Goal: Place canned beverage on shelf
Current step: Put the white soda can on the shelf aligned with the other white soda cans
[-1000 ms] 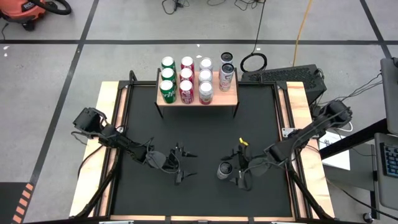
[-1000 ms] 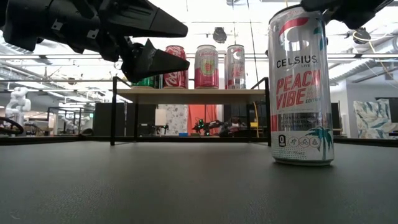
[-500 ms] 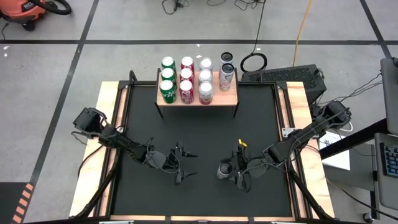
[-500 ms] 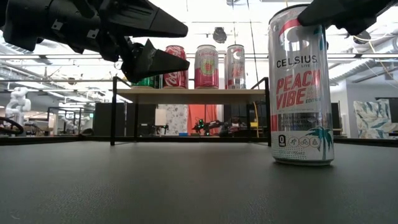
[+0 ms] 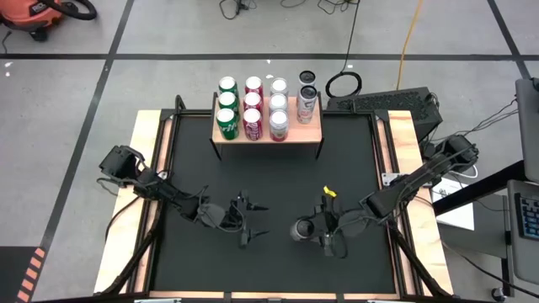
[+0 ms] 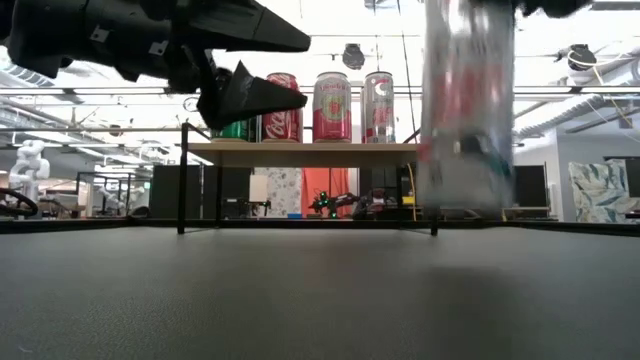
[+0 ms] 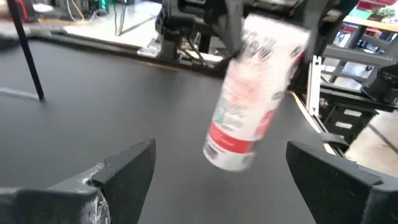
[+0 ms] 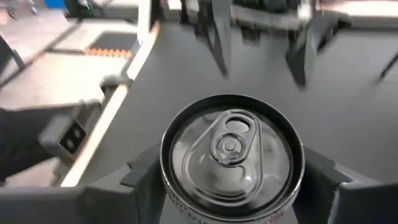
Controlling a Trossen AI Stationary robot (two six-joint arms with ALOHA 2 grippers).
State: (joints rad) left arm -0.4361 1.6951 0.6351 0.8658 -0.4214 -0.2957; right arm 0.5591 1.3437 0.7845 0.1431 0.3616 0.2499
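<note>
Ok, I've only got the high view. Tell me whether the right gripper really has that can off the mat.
Observer: Yes. In the low view the can hangs clear of the mat, with a gap showing under its base.
Operator: Check the grip itself.
Observer: In the right wrist view the right gripper has a finger on each side of the can, just below its rim.
Operator: Now report the left gripper.
Observer: The left gripper is open and empty, pointing at the can from a distance.
</note>
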